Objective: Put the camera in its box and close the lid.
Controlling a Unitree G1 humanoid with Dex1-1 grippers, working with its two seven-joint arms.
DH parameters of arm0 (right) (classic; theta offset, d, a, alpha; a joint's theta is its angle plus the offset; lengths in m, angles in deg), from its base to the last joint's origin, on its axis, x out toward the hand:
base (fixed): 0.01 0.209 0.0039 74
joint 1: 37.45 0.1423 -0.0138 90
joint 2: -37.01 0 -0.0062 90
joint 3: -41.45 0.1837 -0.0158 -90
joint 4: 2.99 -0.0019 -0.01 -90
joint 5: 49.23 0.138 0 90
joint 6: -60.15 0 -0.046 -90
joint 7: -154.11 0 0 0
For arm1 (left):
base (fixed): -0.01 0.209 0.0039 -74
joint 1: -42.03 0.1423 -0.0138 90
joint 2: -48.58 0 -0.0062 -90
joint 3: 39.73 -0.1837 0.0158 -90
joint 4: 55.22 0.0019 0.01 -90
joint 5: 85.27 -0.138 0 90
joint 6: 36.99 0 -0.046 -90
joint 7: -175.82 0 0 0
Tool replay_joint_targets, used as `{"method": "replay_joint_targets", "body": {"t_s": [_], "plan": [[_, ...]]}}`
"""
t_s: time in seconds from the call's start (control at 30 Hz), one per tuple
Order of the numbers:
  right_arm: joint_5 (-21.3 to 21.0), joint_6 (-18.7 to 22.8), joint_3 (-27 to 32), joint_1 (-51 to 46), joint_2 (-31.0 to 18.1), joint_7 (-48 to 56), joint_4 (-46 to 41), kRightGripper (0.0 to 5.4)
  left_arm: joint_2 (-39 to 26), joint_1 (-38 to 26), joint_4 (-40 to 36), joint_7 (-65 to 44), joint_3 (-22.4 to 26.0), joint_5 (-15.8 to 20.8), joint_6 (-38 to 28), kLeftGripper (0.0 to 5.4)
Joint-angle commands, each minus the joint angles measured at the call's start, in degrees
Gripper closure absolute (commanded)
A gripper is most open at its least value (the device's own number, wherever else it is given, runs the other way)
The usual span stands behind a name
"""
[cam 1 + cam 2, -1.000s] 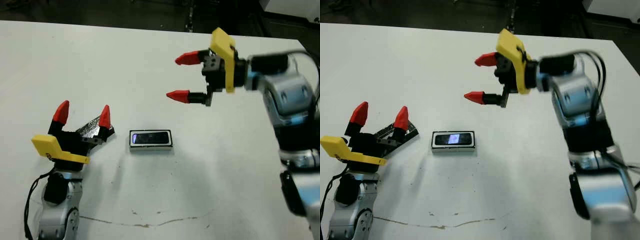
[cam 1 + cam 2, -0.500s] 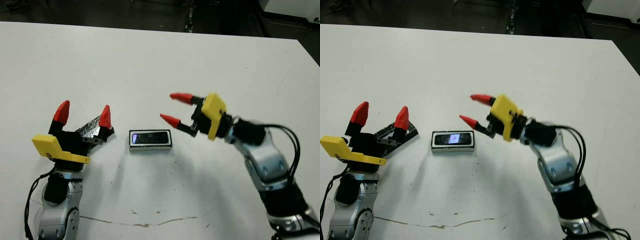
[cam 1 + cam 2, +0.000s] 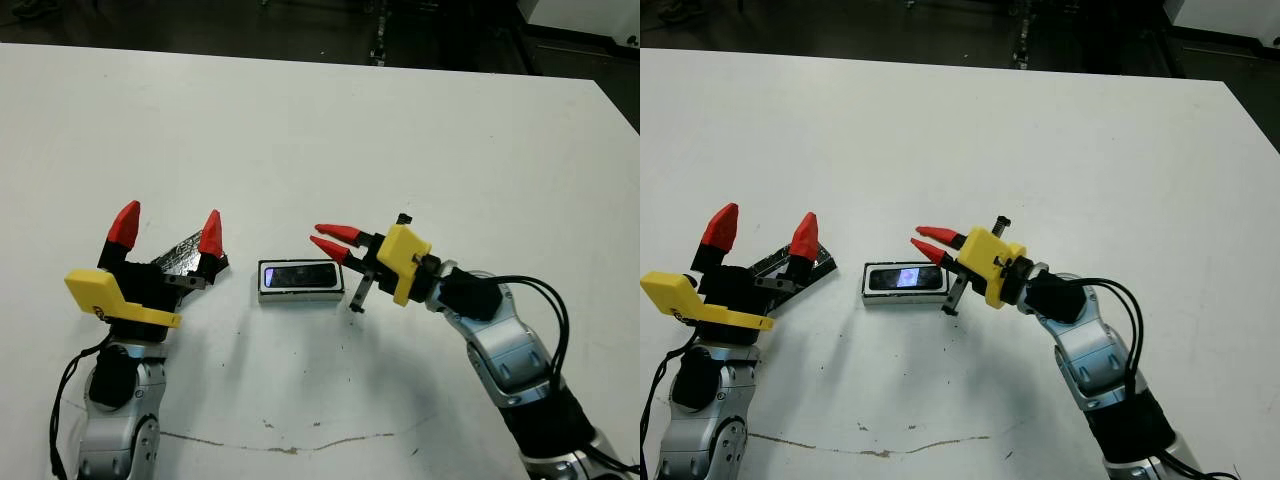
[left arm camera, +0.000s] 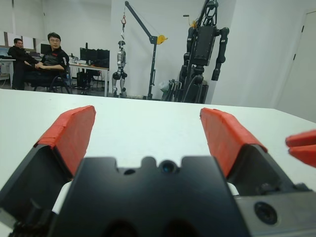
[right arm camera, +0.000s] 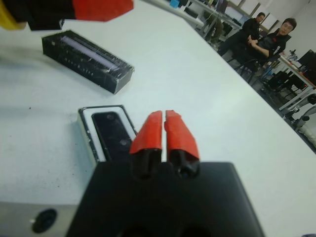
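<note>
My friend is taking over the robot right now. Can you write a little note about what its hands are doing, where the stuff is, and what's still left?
Left gripper: open, empty, hovering by the lid.
Right gripper: fingers shut, empty, tips just at the box's right end.
The camera lies inside the box, mid-table.
The lid lies on the table left of the box, apart from it.
Done: camera is in the box.
Left: pick up the lid and set it on the box.

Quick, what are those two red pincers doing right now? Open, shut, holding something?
Left pincer: open, holding nothing.
Right pincer: shut, empty, beside the box.
</note>
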Motion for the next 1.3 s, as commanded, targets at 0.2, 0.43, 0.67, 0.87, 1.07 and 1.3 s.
{"method": "replay_joint_targets", "body": {"t_s": [0.2, 0.43, 0.67, 0.87, 1.07, 1.3], "plan": [[-2.04, -0.46, -1.75, -0.78, 0.46, -0.82, 4.21, 5.4, -0.24, 0.91, -0.11, 0.48, -0.1, -0.73, 0.54, 0.0], [-2.95, -0.33, -2.5, -2.09, -0.15, -0.37, 4.85, 5.4, -0.53, 0.74, 0.54, -0.22, -0.06, -0.44, -0.05, 0.0], [-3.62, -1.06, -2.89, -2.91, -1.28, 0.17, 7.01, 5.4, -0.14, 1.0, -0.07, 0.46, -0.16, -0.94, 0.32, 0.0], [-4.86, -1.53, -3.24, -4.01, -2.44, 0.59, 8.41, 5.4, -0.28, 1.03, -0.13, -0.03, -0.15, -0.29, 0.46, 0.0], [-5.27, 0.3, -3.64, -4.62, -3.54, 1.35, 7.78, 5.4, -0.35, 0.94, 0.13, -0.16, -0.18, -0.05, 0.04, 0.0], [0.74, 0.83, 1.51, -5.24, -3.16, 1.37, 4.13, 5.4, -0.51, 1.02, -0.14, 0.1, -0.18, -0.63, 0.14, 0.0]]}}
